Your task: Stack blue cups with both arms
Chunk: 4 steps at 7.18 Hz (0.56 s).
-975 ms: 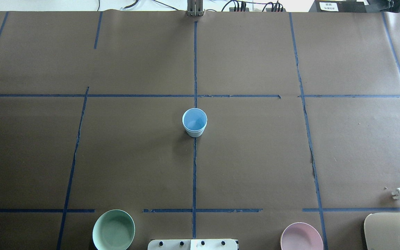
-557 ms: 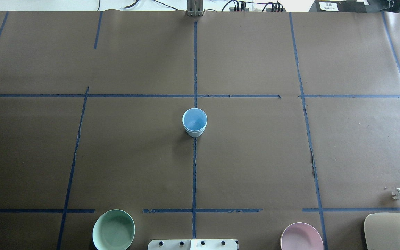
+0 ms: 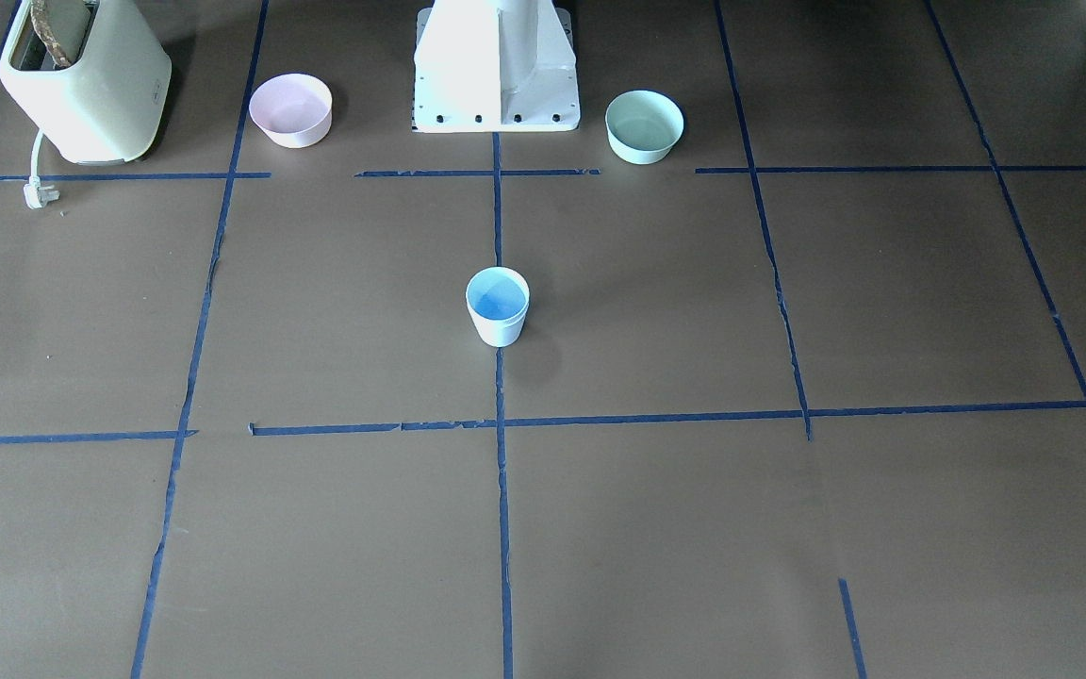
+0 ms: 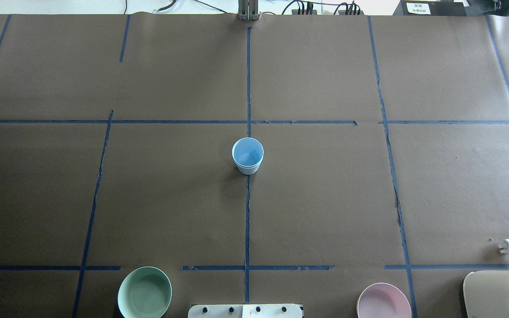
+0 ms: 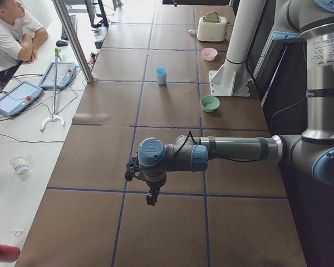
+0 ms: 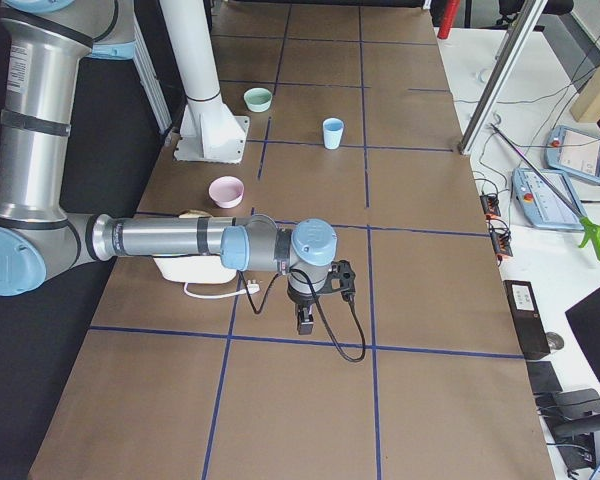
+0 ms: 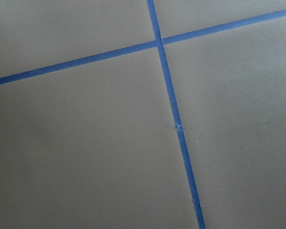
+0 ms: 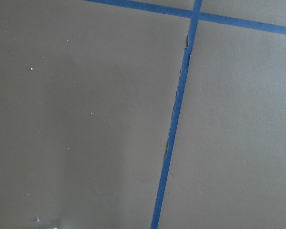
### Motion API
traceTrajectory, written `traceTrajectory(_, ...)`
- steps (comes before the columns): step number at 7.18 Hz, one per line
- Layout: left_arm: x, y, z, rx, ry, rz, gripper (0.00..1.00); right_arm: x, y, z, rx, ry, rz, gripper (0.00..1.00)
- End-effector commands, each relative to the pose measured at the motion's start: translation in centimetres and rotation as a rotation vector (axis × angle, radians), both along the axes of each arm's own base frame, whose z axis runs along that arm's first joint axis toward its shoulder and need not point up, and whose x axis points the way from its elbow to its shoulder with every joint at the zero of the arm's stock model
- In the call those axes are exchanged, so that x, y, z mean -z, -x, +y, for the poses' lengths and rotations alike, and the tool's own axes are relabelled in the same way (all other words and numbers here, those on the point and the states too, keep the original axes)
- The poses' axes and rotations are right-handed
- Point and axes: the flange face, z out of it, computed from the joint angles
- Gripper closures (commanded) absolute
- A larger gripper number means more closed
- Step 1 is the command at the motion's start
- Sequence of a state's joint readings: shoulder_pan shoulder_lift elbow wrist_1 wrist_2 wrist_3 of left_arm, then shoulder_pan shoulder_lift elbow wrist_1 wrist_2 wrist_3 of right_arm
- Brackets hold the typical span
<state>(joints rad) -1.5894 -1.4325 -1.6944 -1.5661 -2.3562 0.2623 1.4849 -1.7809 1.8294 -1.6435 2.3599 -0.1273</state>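
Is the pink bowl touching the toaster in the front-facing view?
No, the pink bowl stands apart from the toaster, with a clear gap between them.

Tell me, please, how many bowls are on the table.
2. The mint-green bowl sits by the white pedestal on the robot's left side; the pink bowl sits on its right side, near the toaster. None appears hidden.

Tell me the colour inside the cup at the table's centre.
Bright blue inside the cup, whitish on its outer wall; the overhead exterior view shows it best.
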Motion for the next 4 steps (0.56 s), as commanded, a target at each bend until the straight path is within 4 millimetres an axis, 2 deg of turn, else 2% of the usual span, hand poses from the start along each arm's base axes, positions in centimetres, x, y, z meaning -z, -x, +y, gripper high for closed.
traceTrajectory(1,-0.15,-0.08,0.2,-0.002,0.004,0.0,0.0,0.08,0.04,0.0,0.0,-0.001,-0.006,0.0)
traceTrajectory(4,-0.08,-0.47,0.05,-0.012,-0.001,0.0,0.0,0.08,0.06,0.01,0.0,0.001,-0.009,0.0)
